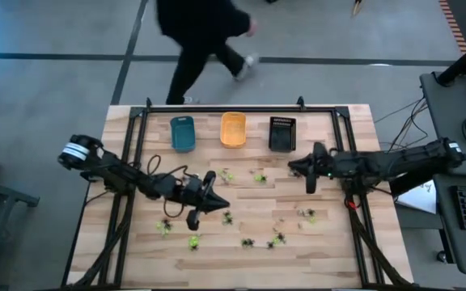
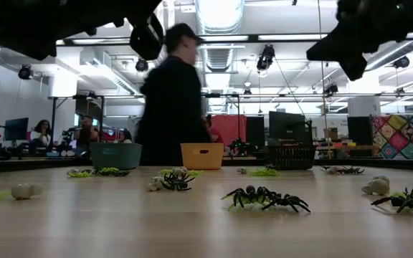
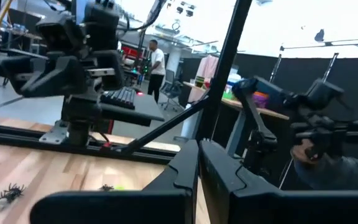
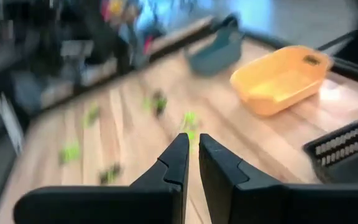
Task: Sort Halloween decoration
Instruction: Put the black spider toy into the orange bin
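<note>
Fingers of the right gripper (image 4: 190, 163) stood nearly together, holding nothing, above the table (image 1: 342, 234) near the black tray (image 1: 282, 134); the left gripper (image 1: 217, 205) was shut, empty. Spiders (image 1: 249, 242) lay scattered apart. Best approach, I judged: descend squarely over one. Blur softened their outlines from the right wrist.

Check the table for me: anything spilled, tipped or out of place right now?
Nothing stands out. The spider figures lie scattered over the table unsorted, as expected. The blue tray, orange tray and black tray sit upright in a row along the far edge.
</note>
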Tool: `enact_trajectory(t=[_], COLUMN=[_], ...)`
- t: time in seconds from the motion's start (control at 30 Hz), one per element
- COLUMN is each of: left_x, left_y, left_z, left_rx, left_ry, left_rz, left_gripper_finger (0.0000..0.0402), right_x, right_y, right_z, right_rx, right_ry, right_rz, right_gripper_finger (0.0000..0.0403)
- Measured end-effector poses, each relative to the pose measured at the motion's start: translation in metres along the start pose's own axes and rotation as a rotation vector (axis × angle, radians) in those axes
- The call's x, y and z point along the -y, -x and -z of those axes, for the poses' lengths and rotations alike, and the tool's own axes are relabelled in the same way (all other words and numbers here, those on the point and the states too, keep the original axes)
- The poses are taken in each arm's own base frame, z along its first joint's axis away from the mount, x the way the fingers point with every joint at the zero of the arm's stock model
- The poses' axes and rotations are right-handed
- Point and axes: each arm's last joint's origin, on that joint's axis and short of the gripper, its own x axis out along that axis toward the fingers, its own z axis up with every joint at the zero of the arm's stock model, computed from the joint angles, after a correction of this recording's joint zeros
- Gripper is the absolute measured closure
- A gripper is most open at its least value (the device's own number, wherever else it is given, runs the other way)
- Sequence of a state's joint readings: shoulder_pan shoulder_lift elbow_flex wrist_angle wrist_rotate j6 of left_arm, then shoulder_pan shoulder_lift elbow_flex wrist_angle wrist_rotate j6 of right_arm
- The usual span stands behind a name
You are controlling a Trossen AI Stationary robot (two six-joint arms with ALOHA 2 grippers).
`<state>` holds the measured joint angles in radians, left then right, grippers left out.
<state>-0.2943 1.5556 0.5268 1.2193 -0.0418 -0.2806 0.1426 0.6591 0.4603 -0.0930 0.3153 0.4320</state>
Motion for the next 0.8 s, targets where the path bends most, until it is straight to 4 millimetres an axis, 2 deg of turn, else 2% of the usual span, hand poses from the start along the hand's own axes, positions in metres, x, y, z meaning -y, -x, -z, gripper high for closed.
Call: enact_trajectory(t=[0.2,0.47,0.8], left_x=[-0.004,-0.019,-0.053], left_y=[0.006,0.025,0.033], left_z=[0.003,0.0,-0.01], left_rx=[-0.018,-0.018,0.0], left_ry=[-0.002,-0.022,-0.044], left_rz=[-0.015,-0.071,-0.208], left_gripper_finger=[0.0402,0.0402,0.0402], right_x=[-0.017,-0.027,-0.027], right_y=[-0.011,-0.033,-0.059], right_z=[-0.011,0.002,0.025], right_rx=[-0.115,-0.233,-0.361], right_ry=[0.179,0.424,0.531], right_rz=[-0.028,-0.032,0.012], right_gripper_finger=[0.0374,0.0374,0.0374])
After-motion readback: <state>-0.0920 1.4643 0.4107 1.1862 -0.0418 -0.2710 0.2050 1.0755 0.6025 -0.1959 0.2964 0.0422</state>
